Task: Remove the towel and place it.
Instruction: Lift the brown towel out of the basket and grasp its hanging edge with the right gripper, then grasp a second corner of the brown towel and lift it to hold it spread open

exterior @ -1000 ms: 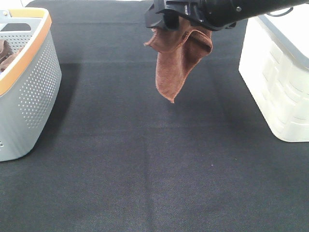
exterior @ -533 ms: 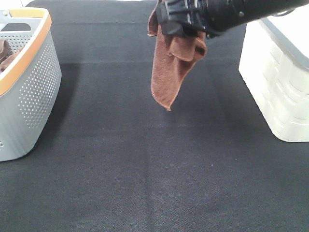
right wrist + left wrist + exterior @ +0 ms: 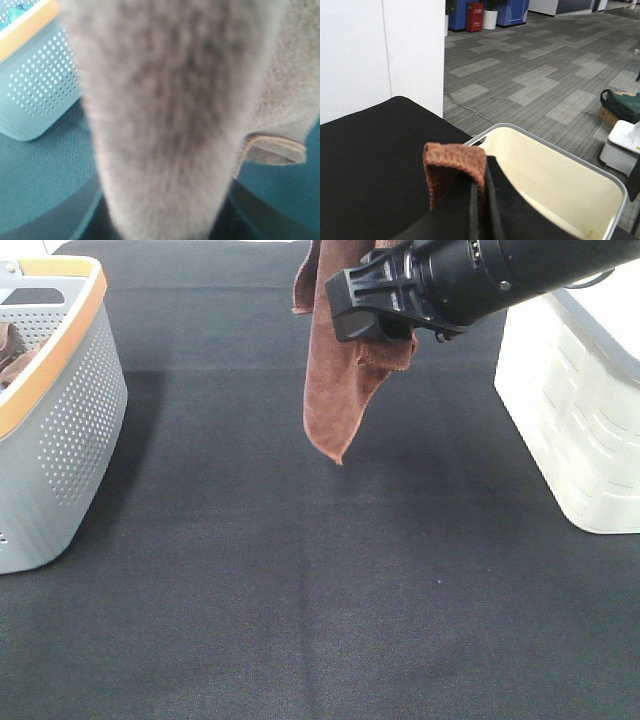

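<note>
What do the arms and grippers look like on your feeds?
The right arm is a glossy black cylinder ending in a blocky, ribbed black right gripper; a thin dark cable runs beneath it. The left gripper shows flat matte-black fingers. No markings visible.

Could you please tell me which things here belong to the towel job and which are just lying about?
Job in hand: the towel, the left pincer and the right pincer, both shut on it.
Lying about: the grey basket, the white bin, the black table cover.
</note>
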`<state>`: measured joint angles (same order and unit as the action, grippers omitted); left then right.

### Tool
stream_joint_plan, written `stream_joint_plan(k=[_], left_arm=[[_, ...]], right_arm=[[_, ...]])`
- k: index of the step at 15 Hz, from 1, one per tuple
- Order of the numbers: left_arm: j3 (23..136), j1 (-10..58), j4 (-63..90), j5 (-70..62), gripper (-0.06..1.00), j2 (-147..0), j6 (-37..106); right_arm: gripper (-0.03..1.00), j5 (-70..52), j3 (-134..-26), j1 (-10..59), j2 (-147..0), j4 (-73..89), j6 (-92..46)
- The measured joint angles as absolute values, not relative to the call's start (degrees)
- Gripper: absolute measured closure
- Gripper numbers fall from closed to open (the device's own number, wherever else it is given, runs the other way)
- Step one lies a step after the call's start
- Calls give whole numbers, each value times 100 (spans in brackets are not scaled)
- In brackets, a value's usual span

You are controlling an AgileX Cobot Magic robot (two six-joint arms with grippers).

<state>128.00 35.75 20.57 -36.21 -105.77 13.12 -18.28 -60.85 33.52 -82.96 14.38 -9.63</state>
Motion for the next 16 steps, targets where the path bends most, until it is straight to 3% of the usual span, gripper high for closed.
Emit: stream_joint_plan(k=[2, 5, 10, 14, 16], left_arm=[[12800, 3575, 1822, -3621, 94, -10577, 1312], [12800, 3575, 1530, -3621, 94, -10577, 1278], [12800, 3575, 985, -3793, 94, -10617, 905], [12800, 3575, 974, -3793, 94, -10651, 900], [12800, 3575, 974, -3747, 94, -10651, 900]], right_arm=[[51, -1828, -6085, 3352, -8296, 1432, -963], [62, -1828, -6085, 3352, -8296, 1432, -963], [66, -1833, -6085, 3352, -8205, 1432, -963], [87, -1994, -6085, 3352, -8153, 1197, -963], [92, -2086, -6085, 3352, -8153, 1152, -963]])
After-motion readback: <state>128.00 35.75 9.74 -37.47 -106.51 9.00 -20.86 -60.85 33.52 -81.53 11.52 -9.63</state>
